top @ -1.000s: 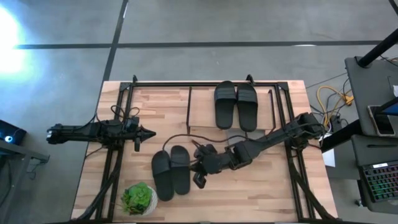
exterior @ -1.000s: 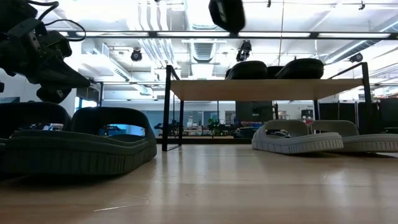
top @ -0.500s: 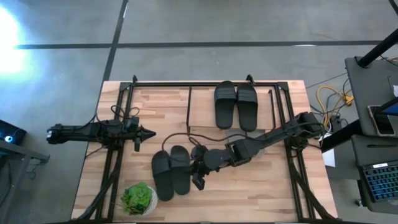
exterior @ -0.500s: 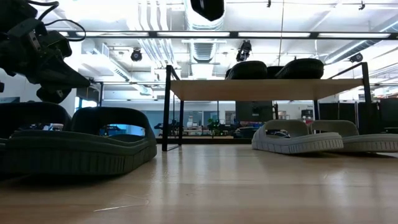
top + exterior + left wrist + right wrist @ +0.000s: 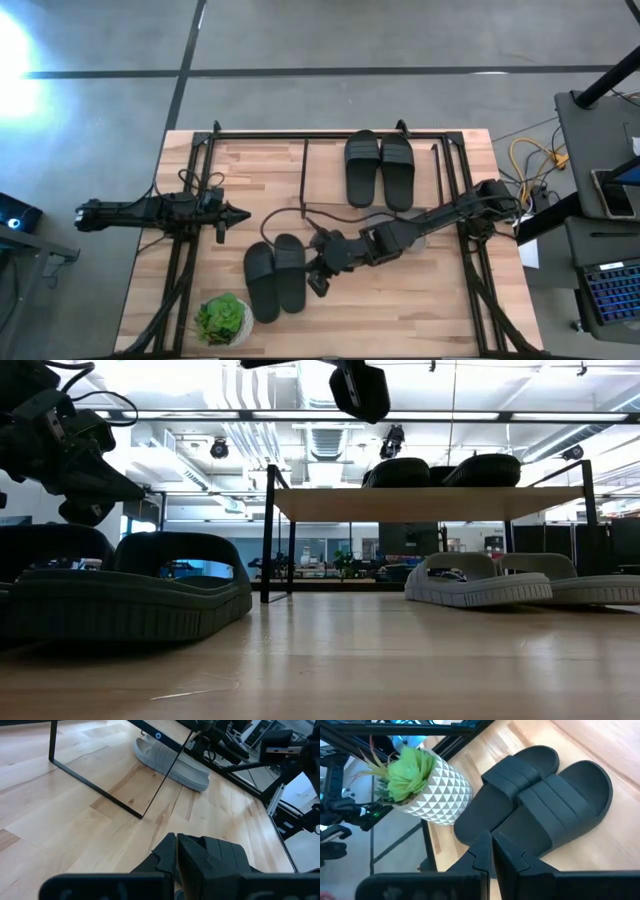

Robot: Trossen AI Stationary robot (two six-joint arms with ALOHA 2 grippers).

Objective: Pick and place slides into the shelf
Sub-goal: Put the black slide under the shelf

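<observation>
The right pincer (image 5: 320,278) hangs over the middle of the counter (image 5: 400,310), just beside the inner sandal of the dark pair (image 5: 275,278) that lies near the front edge; in the right wrist view its two fingers (image 5: 487,851) are pressed together with nothing between them, and that dark pair (image 5: 540,805) lies beyond the tips, side by side, soles down; from these views I cannot tell whether the tips touch the sandal. In the low view the right pincer (image 5: 360,388) shows high above the board, clear of the counter surface. Just past the dark pair, toward the front left corner, stands the green potted plant (image 5: 223,320) in its white faceted pot (image 5: 436,795).

The shelf (image 5: 322,175) stands along the back edge of the counter; a second dark pair (image 5: 379,168) rests on its top board, and in the low view a light grey pair (image 5: 500,582) sits on the counter under the board.

The left pincer (image 5: 232,214) waits over the left side of the counter, close to the dark pair near the front edge; its fingers (image 5: 200,855) are closed together, holding nothing.
</observation>
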